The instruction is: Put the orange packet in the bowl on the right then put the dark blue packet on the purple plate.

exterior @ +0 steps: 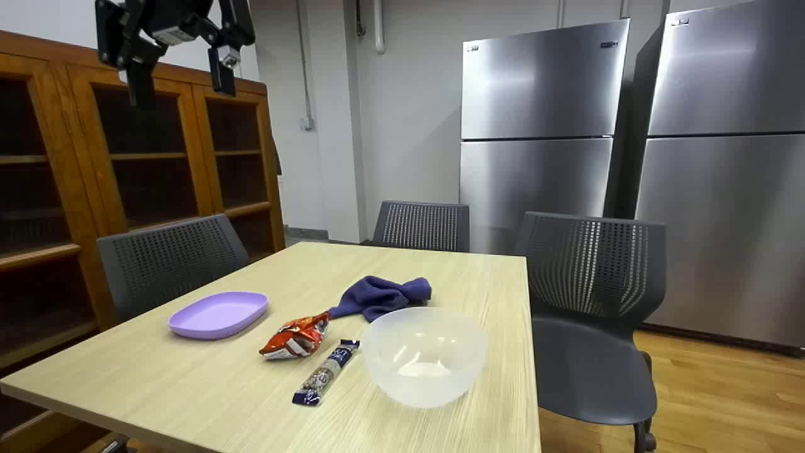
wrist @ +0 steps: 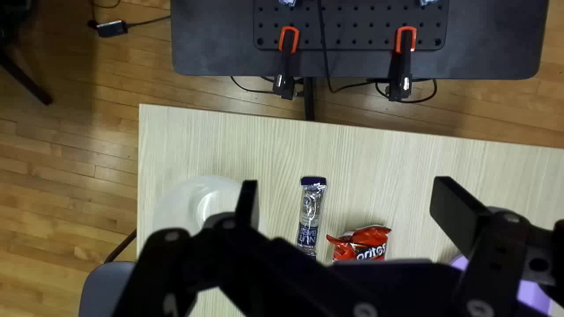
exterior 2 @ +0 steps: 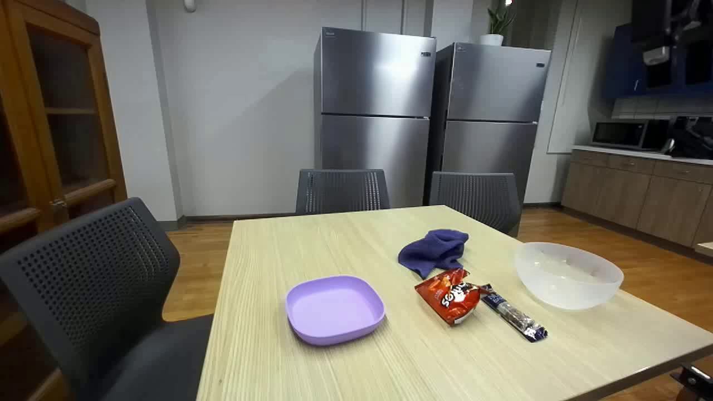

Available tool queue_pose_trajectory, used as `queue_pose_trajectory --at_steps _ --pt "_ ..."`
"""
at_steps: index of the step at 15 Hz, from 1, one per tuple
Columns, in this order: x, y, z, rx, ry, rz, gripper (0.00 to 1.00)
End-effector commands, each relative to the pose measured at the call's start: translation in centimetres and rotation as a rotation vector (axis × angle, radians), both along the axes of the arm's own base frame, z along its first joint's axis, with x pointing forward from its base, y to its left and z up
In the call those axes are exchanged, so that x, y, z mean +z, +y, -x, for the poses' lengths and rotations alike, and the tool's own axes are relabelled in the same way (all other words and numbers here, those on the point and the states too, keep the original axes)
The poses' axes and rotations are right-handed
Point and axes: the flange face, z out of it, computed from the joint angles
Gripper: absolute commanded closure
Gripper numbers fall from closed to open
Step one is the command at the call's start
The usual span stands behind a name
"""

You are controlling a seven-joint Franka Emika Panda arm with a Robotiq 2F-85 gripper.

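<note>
Furthest left from where I'm standing, and well up above the table (exterior: 188, 377), hangs the gripper (exterior: 183, 87). Its fingers (exterior: 222, 74) are spread wide with nothing between them, so nothing is being carried. Lower down sits the purple plate (exterior: 218, 313), flat on the table and bare; the second half of the job looks undone. Next along is the orange packet (exterior: 295, 338) — the one wanted first — lying directly on the table, one corner right by the crumpled cloth (exterior: 380, 297). Whether those two touch, I can't quite make out. Then comes the dark blue packet (exterior: 326, 372), lying aslant on the table, near the orange packet but apart from it, and well apart from the plate it's meant for. Last, at the right-hand end, stands the bowl (exterior: 424, 377), upright, with nothing in it that I can see; in both exterior views it's to the right of both packets. I'd judge neither step done: the orange packet has to go into the bowl, and after that the dark blue packet has to be taken across to the purple plate.
</note>
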Motion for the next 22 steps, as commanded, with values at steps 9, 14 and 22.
queue_pose_trajectory --at_steps 9,14,22 --pt "0.0 0.0 -0.1 -0.001 0.002 -0.001 0.0" --pt "0.0 0.0 -0.1 -0.001 0.002 -0.001 0.0" --pt "-3.3 -0.1 -4.3 0.125 -0.031 -0.006 0.0"
